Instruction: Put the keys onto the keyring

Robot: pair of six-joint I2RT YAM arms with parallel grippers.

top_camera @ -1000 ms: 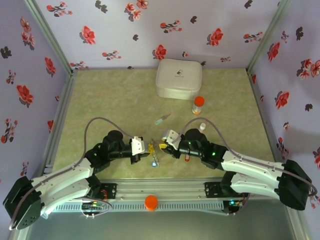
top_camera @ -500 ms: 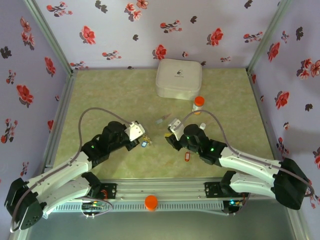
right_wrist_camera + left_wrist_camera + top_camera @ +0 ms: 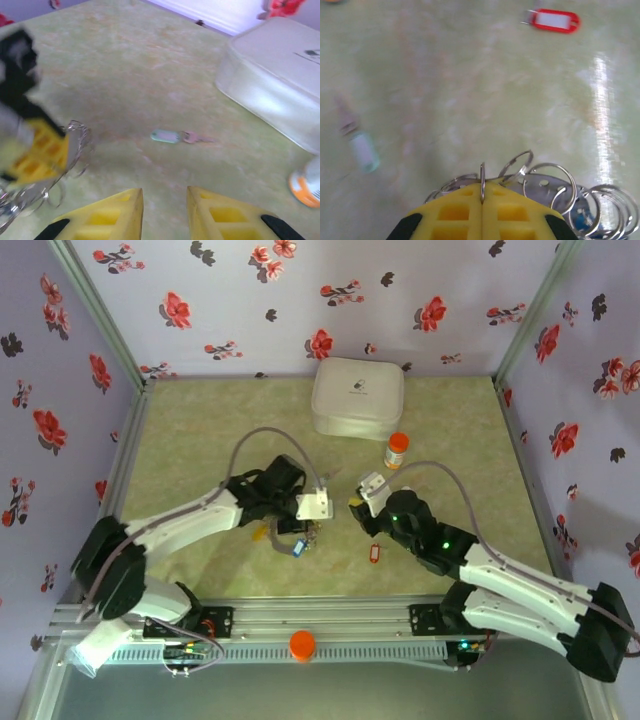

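Observation:
The keyring [image 3: 540, 175] is a bunch of silvery rings on a holed metal plate, with a blue tag [image 3: 582, 220] hanging from it. My left gripper [image 3: 482, 186] is shut on one upright ring; from above it [image 3: 303, 526] hovers mid-table with the blue tag [image 3: 298, 548] dangling. A red key tag [image 3: 375, 554] lies on the mat, also ahead of the left gripper [image 3: 554, 20]. A pale green tag with its key [image 3: 166, 136] lies beyond my right gripper [image 3: 164, 197], which is open and empty. From above the right gripper [image 3: 353, 500] sits just right of the left.
A white rounded box [image 3: 357, 398] stands at the back centre, with an orange-capped bottle [image 3: 397, 450] in front of it. The box [image 3: 280, 75] and the bottle [image 3: 305, 187] are farther back than the right gripper. Flowered walls enclose the mat.
The left arm has swung its elbow toward the middle and carried the ring bunch slightly right. The right gripper has drawn back up and to the right, jaws a little wider. The red tag stayed put.

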